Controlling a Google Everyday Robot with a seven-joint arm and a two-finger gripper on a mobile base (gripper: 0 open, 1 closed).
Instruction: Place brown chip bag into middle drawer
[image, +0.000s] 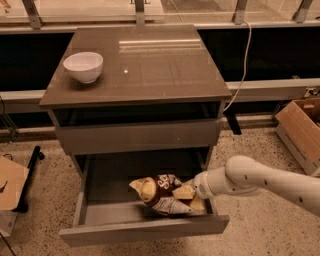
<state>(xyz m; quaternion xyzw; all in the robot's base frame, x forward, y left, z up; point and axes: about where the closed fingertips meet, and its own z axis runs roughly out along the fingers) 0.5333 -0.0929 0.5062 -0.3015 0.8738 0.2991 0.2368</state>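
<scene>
Hand (192, 192): low inside the open middle drawer (145, 231), at its right side wall, opening to let go of the tan end of the brown chip bag (160, 192). The bag stretches away from the hand toward picture-left, over the drawer floor. Directly above the hand: closed upper drawer front (137, 136). Far above and to picture-left of the hand: white bowl (83, 66) on the desk (150, 65).

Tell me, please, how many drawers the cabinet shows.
2: a shut drawer under the tabletop; the middle drawer open below, with the gripper at the right end of the brown chip bag. Others may be hidden.
</scene>
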